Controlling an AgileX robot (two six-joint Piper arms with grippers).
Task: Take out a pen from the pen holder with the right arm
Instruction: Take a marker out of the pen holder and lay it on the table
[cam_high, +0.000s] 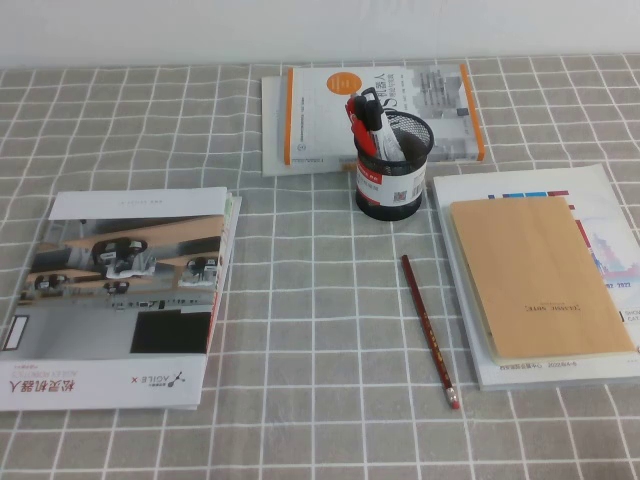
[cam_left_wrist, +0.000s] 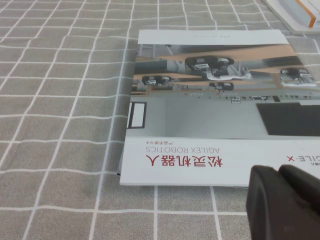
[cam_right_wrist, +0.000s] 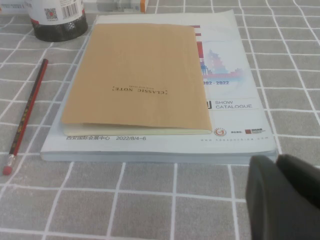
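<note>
**Right gripper low and closed; pen holder far ahead to its left**

Right gripper (cam_right_wrist: 278, 165) sits closest to its wrist camera, low over the bench (cam_high: 300, 400) at the near right edge, fingers pressed together and holding nothing. Just ahead of it lies a brown notebook (cam_right_wrist: 137, 75), stacked on a white catalogue (cam_right_wrist: 240, 115).

Beyond the notebook's far left corner stands the black mesh pen holder (cam_high: 393, 165), near the middle of the bench and slightly to the robot's right. It holds a cluster of red and black pens (cam_high: 362, 115). Their long axes run close to vertical, and the tops lean toward the robot's left and stand clear of the rim. A loose red pencil (cam_high: 430, 332) lies flat on the bench between the holder and the near edge, beside the catalogue.

From the right gripper, the pens lie forward and to the left, across the notebook. The likely approach is from above, along the pens' lean, with the fingers spread first.

Left gripper (cam_left_wrist: 279, 172) hangs over the near edge of a brochure (cam_high: 125, 300) on the far left, its fingers also together. It is well apart from the holder, so the right arm is the nearer one.
</note>
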